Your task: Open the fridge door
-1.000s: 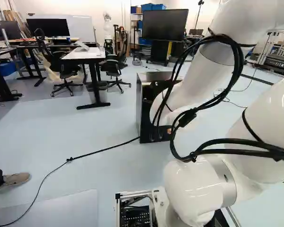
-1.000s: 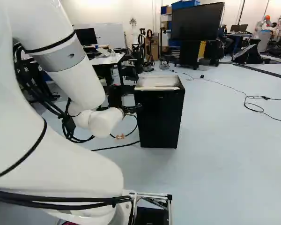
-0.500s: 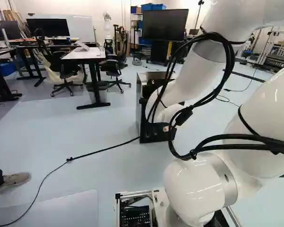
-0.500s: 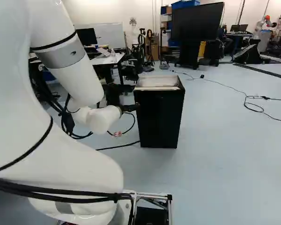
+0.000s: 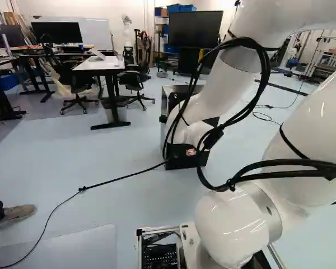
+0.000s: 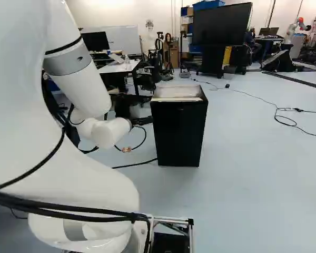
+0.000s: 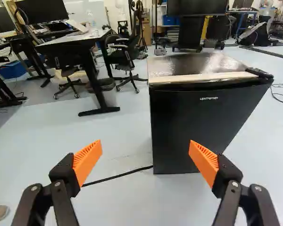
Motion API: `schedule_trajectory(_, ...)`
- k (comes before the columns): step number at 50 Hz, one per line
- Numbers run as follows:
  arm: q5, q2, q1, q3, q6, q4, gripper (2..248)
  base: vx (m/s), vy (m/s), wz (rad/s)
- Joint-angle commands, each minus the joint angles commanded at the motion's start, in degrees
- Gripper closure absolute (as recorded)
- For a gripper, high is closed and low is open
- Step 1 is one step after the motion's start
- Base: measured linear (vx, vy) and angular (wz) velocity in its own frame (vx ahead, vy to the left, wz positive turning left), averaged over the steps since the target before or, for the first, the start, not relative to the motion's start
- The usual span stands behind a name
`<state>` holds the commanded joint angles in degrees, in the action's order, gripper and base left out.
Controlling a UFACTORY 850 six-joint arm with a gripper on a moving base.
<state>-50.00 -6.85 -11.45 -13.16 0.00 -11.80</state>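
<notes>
Pale blue floor [image 5: 73,162] spreads through the lab, with a white-topped desk [image 5: 99,64] at the upper left of the left base view. The fridge [image 6: 179,134] stands near the middle of the right base view, its door [image 7: 188,129] looking shut.

The main risk, I'd judge, is a finger pushing on the door's face instead of catching its free edge. No handle shows, and the hinge cover [image 7: 259,72] suggests that the free edge is the one ahead of the gripper [image 7: 145,148], between its fingers. A poor angle could make the pads slip, or drag the whole fridge across the smooth floor. The looping arm cables [image 5: 247,42] might snag on the cabinet during a pull.

The arm [image 6: 76,79] reaches ahead and bends down at the left of the right base view, its wrist low, near the fridge. The fingers are spread wide, with nothing held. Contact is hard to judge in the base views, though the wrist view suggests a gap.
</notes>
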Motion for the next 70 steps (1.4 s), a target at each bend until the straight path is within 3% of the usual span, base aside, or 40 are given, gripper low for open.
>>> schedule_trajectory(27,0.0,1.4,-5.9,-1.3,0.0,-7.3,3,0.000,0.000,0.000)
schedule_trajectory(70,-1.8,7.6,-13.9,-7.5,0.0,-19.6,3,0.000,0.000,0.000)
